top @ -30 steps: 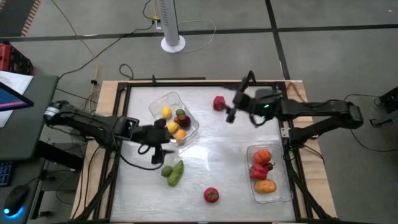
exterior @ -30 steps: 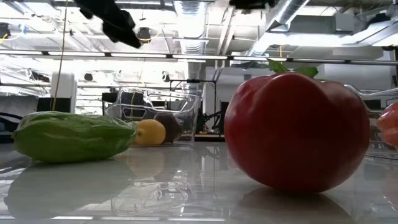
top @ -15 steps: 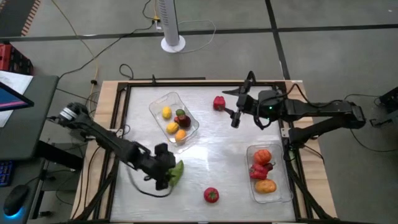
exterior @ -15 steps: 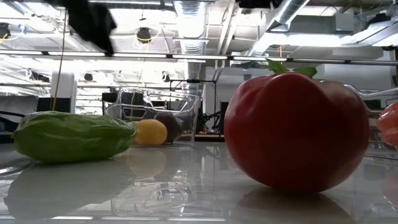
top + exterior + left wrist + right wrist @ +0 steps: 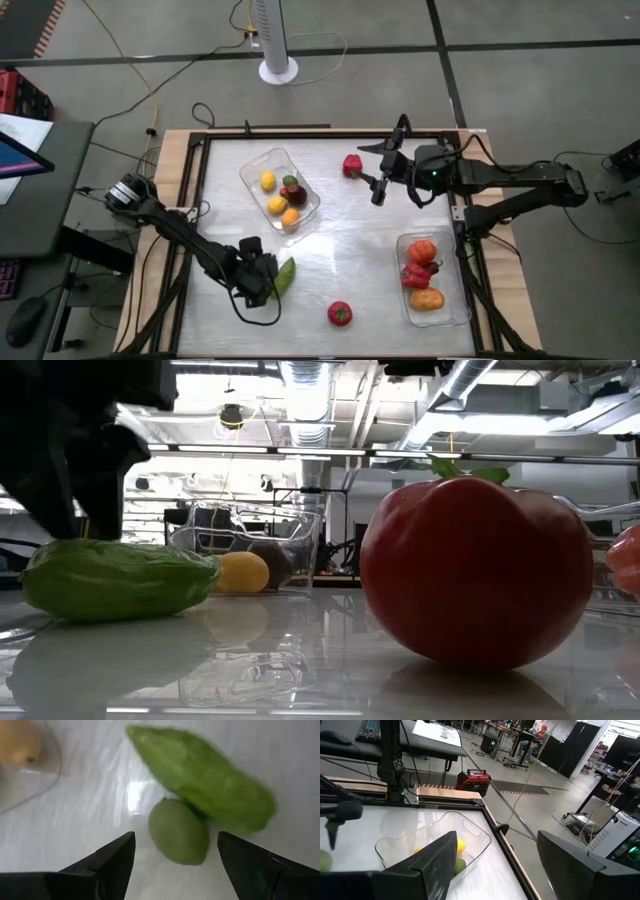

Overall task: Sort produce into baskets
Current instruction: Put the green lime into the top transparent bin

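My left gripper (image 5: 255, 282) (image 5: 176, 837) is open and low over the table's near left part. Its fingers stand on either side of a green lime (image 5: 178, 832) without touching it. The lime rests on the table against a green cucumber (image 5: 284, 277) (image 5: 200, 782). In the low view the gripper (image 5: 70, 460) shows dark just above the cucumber (image 5: 120, 580). My right gripper (image 5: 377, 190) (image 5: 497, 837) is open and empty, raised beside a red pepper (image 5: 352, 165) at the far middle. A red tomato (image 5: 340, 314) (image 5: 475, 570) sits near the front edge.
The left clear basket (image 5: 262, 165) holds yellow, orange and dark purple pieces; its corner (image 5: 50, 770) shows in the left wrist view. The right clear basket (image 5: 455, 305) holds red and orange pieces. A wooden frame (image 5: 190, 200) borders the table.
My left gripper has gone from beside the left basket toward the table's near edge and down, until its open fingers stand around the lime next to the cucumber. The produce has not moved.
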Robot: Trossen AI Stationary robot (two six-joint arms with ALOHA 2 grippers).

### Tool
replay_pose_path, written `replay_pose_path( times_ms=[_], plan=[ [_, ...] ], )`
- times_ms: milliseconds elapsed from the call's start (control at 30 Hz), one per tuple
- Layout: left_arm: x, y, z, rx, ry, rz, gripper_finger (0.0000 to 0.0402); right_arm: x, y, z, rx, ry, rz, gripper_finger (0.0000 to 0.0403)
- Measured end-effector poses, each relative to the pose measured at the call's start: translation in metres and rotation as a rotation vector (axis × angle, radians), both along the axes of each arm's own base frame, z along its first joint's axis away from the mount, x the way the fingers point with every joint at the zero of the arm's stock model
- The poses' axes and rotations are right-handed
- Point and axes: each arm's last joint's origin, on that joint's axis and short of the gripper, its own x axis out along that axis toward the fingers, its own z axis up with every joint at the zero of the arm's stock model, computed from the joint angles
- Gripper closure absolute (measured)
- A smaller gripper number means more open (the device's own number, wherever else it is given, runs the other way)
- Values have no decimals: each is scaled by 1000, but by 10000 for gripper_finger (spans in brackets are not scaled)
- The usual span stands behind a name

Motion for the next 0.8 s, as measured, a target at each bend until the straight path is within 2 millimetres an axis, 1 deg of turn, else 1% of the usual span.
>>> replay_pose_path(
  times_ms=[133,267,400,533,667,800],
  plan=[
    [-2,2,-10,13,-32,17,131,0,0,0,0,5,-1,103],
    [-4,4,-17,19,-39,17,131,0,0,-1,0,9,-2,103],
    [-8,6,-30,-9,-49,13,131,0,0,-1,-1,13,-3,103],
    [-12,9,-37,15,-43,18,135,0,0,-1,-2,13,-3,103],
    [-14,11,-40,33,-38,21,159,0,0,-1,-2,13,-3,103],
    [-14,10,-38,35,-36,13,201,0,0,-1,-2,13,-2,103]
  ],
)
